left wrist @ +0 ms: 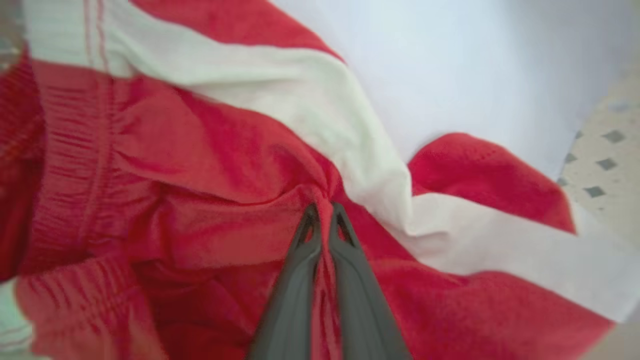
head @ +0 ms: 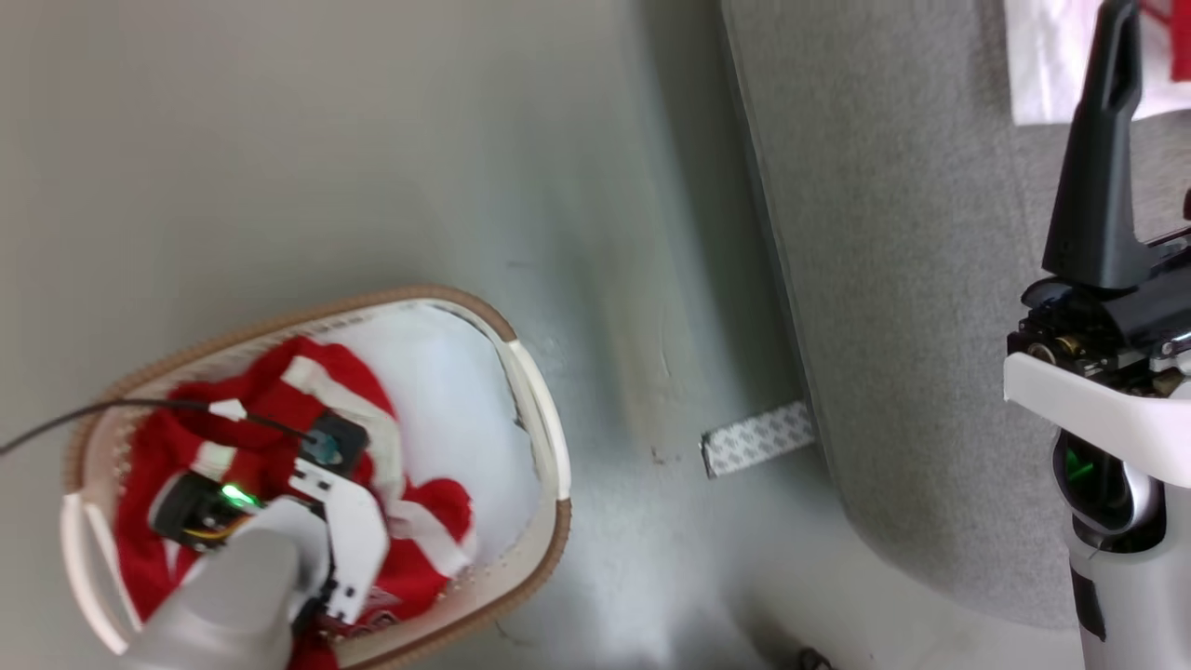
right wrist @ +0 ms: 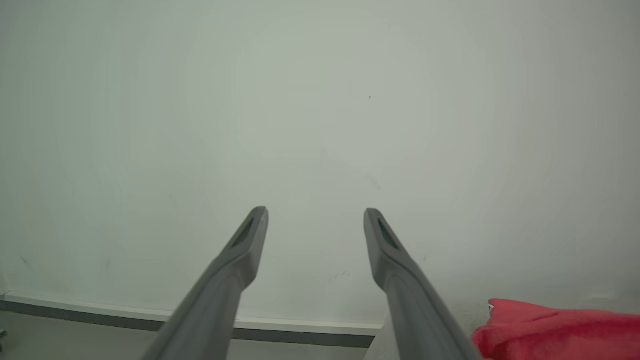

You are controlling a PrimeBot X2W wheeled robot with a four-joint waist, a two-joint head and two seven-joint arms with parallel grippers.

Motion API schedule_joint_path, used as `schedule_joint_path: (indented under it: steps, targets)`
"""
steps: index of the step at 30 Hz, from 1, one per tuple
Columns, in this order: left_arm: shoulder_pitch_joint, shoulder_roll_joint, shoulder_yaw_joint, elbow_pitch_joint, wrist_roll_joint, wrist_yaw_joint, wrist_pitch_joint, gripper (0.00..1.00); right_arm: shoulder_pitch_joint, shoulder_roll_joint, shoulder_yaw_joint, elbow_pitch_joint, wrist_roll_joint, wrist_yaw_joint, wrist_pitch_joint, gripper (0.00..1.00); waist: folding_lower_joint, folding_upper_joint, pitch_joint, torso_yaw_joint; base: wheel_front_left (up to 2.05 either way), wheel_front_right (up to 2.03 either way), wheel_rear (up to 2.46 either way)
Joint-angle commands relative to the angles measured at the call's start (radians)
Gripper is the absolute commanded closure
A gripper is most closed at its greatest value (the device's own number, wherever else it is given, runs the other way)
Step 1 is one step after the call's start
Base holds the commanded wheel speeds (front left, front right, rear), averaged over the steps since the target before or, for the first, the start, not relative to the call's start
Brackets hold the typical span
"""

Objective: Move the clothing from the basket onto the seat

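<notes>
The soft red clothing with white panels [left wrist: 200, 165] is pinched at a bunched fold by the left end effector [left wrist: 324, 207] inside the oval white perforated basket [head: 542, 419], the large grey fabric seat [head: 912, 326] being found well apart rightward, near the spread right end effector [right wrist: 316, 220].

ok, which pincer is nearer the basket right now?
Left. The left pincer is down inside the basket, shut on the clothing; the right pincer is open, off over the seat.
</notes>
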Motion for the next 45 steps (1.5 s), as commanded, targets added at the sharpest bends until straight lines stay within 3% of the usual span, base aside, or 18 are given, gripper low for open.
schedule_joint_path:
  steps: [1,12,26,33,34,45]
  targets:
    - [0.017,-0.008,-0.002,-0.004,-0.027,0.002,-0.018,1.0,0.009,0.001,-0.004,0.01,-0.013,-0.002,-0.003,0.0,-0.0001,0.0,-0.06,0.026,0.0,0.0,0.0]
    - [0.151,-0.115,0.0,-0.054,-0.194,0.002,-0.167,1.0,0.108,0.0,-0.01,0.094,-0.066,-0.003,-0.001,0.0,-0.0001,0.0,-0.372,0.132,0.0,0.0,0.0]
    - [0.226,-0.129,-0.006,-0.225,-0.249,0.007,-0.275,1.0,0.244,0.0,-0.03,0.153,-0.115,-0.002,-0.001,0.0,-0.0001,0.0,-0.607,0.255,0.0,0.0,0.0]
    - [0.26,-0.105,0.05,-0.467,-0.222,0.055,-0.279,1.0,0.318,-0.001,-0.033,0.176,-0.105,-0.002,-0.001,0.0,-0.0001,0.0,-0.697,0.303,0.0,0.0,0.0]
    - [0.27,-0.089,0.065,-0.559,-0.209,0.077,-0.279,1.0,0.34,-0.005,-0.027,0.179,-0.098,-0.002,-0.001,0.0,-0.0001,0.0,-0.721,0.316,0.0,0.0,0.0]
    - [0.279,-0.012,0.126,-0.995,-0.206,0.179,-0.237,1.0,0.406,-0.009,0.01,0.186,-0.08,-0.003,0.002,0.0,-0.0001,0.0,-0.801,0.345,0.0,0.0,0.0]
